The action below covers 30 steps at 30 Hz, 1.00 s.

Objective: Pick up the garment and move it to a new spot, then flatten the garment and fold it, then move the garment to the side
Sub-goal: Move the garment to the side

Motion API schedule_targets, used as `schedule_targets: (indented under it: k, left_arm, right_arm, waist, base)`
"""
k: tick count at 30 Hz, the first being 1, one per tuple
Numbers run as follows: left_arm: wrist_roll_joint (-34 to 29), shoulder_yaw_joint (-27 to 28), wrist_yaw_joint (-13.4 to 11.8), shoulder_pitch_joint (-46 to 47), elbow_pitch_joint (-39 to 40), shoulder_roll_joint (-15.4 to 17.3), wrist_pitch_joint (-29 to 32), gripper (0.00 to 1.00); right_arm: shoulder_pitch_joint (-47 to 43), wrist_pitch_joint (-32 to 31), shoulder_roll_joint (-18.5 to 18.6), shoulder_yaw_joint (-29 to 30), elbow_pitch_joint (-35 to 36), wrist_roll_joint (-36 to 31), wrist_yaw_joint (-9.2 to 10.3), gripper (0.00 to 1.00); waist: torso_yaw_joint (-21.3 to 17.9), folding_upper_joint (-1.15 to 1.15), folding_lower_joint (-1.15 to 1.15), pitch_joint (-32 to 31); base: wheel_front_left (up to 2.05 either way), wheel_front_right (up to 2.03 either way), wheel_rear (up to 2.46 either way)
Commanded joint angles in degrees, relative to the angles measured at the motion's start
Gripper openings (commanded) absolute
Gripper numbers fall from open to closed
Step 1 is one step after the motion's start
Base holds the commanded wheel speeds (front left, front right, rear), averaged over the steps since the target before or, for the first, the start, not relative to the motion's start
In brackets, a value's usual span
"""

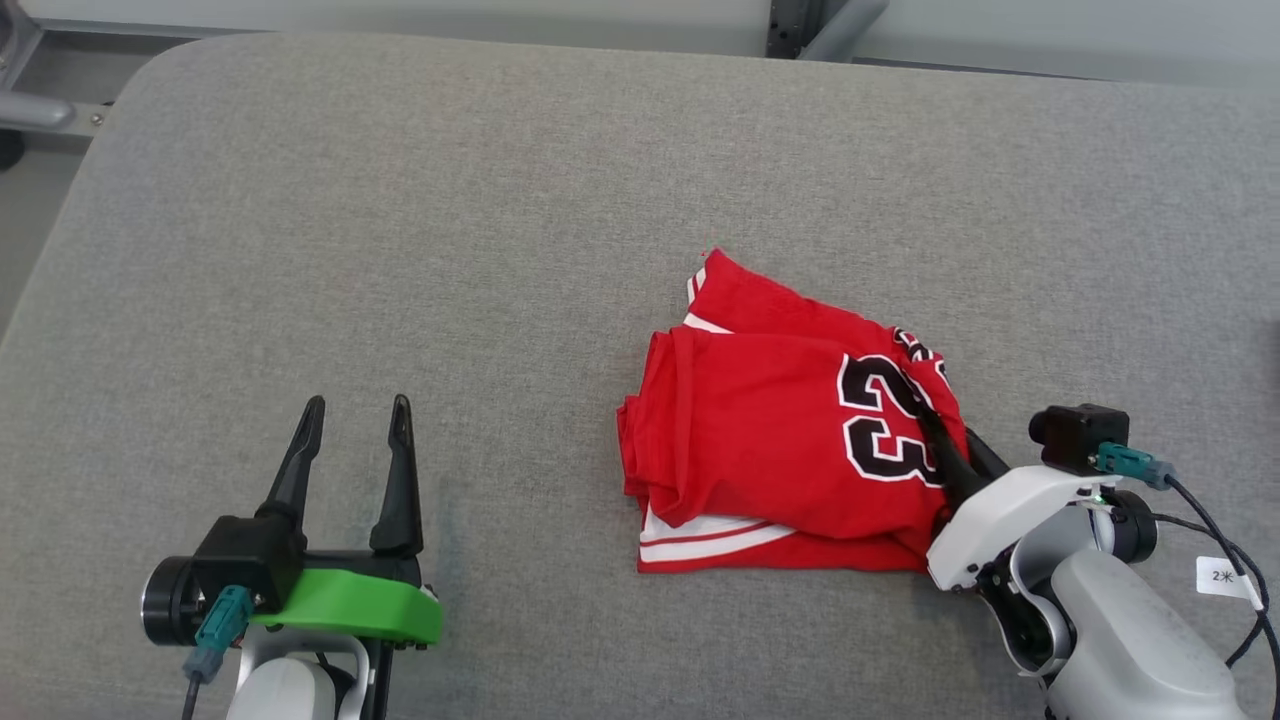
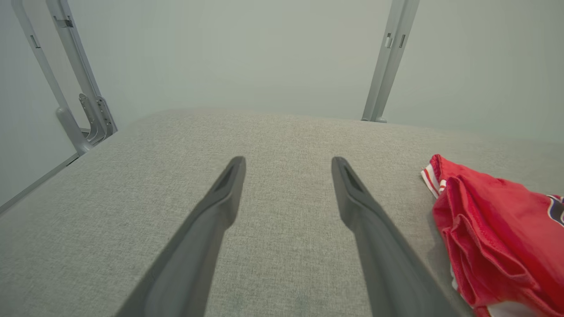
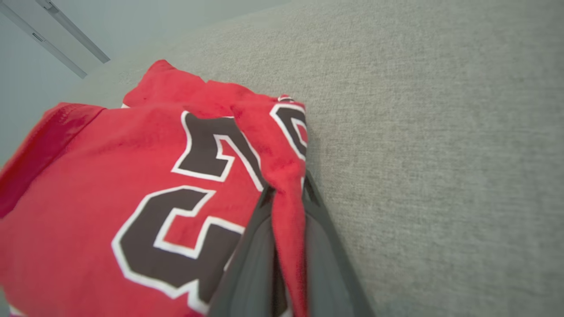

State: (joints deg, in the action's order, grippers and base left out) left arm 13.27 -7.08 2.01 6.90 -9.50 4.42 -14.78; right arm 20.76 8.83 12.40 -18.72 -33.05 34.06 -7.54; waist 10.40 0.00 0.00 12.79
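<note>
Garment (image 1: 780, 440) lay bunched right of centre on grey table (image 1: 400, 200) | right gripper (image 3: 287, 187) pinched a fold at its right edge; left gripper (image 1: 358, 405) stood wide, empty, well apart | pickup apparently just begun; moving, flattening, folding, setting aside all left

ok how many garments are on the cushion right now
1: a red jersey with a black 23, bunched on the grey cushion at the robot's right, a fold of it pinched in the right gripper. Its layers could hide something smaller.
</note>
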Motion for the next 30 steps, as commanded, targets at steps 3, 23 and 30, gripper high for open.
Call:
schedule_targets:
  k: [3, 23, 30]
  left_arm:
    - [-0.72, 0.53, 0.08, 1.07, 0.74, 0.7, -0.43, 1.0]
    - [-2.07, 0.15, 0.36, 3.73, 6.12, 3.89, 0.98, 1.0]
    - [-2.85, -0.85, 0.82, 6.29, 8.53, 5.4, 2.57, 1.0]
  right_arm:
    - [-0.94, -0.05, 2.35, -1.25, 1.78, 1.88, 0.11, 0.0]
    - [1.86, -4.95, 17.8, -5.8, 14.23, -2.27, 0.1, 0.0]
    - [10.85, -6.83, 27.59, -8.71, 18.65, -5.46, 0.11, 0.0]
  waist:
    - [-3.64, 0.0, 0.0, 0.66]
    - [-22.72, 0.0, 0.0, 6.78]
    - [-25.57, 0.0, 0.0, 12.16]
  base:
    - [0.0, 0.0, 0.0]
    - [0.0, 0.0, 0.0]
    - [0.0, 0.0, 0.0]
